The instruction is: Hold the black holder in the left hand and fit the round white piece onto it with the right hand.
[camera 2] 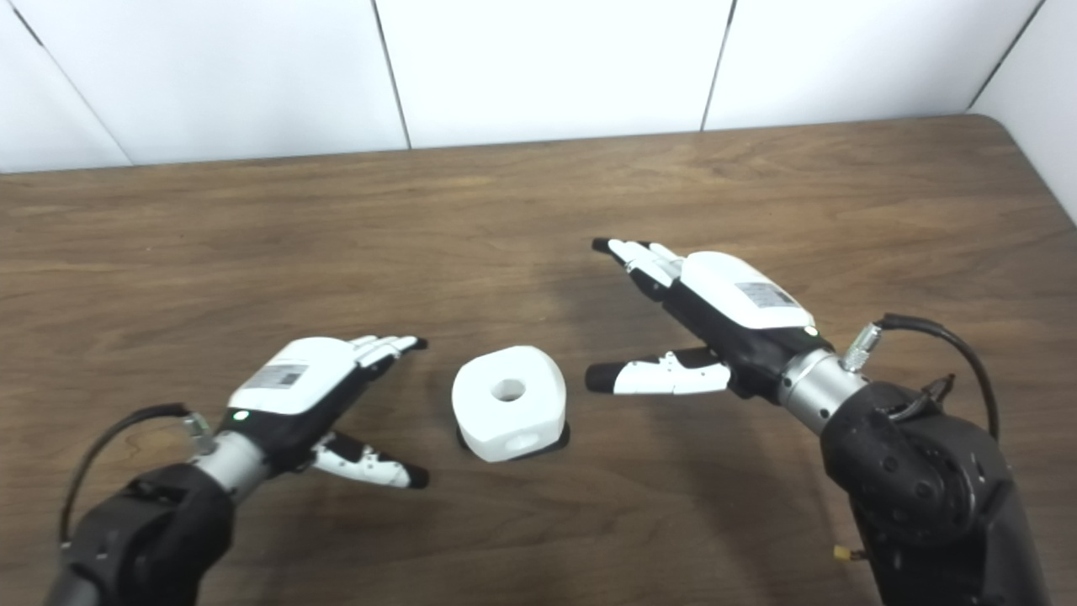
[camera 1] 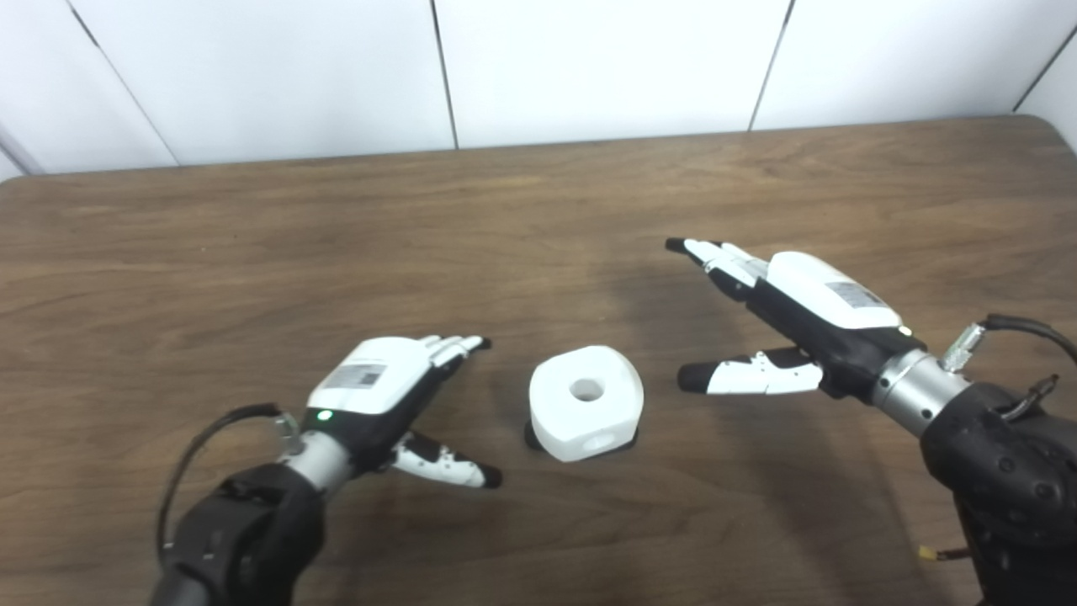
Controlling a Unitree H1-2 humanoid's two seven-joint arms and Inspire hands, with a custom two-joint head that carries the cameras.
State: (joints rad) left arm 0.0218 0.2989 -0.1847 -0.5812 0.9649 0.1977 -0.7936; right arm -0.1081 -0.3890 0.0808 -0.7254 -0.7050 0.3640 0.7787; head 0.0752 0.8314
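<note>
Left eye view: the left hand (camera 1: 379, 391) and right hand (camera 1: 799, 324) are held spread, nothing grasped. Between them, just beside the left fingertips, the white piece (camera 1: 586, 401) sits on the black holder (camera 1: 533, 437) on the desk (camera 1: 538, 210). If bumped sideways, the piece could be knocked off.
</note>
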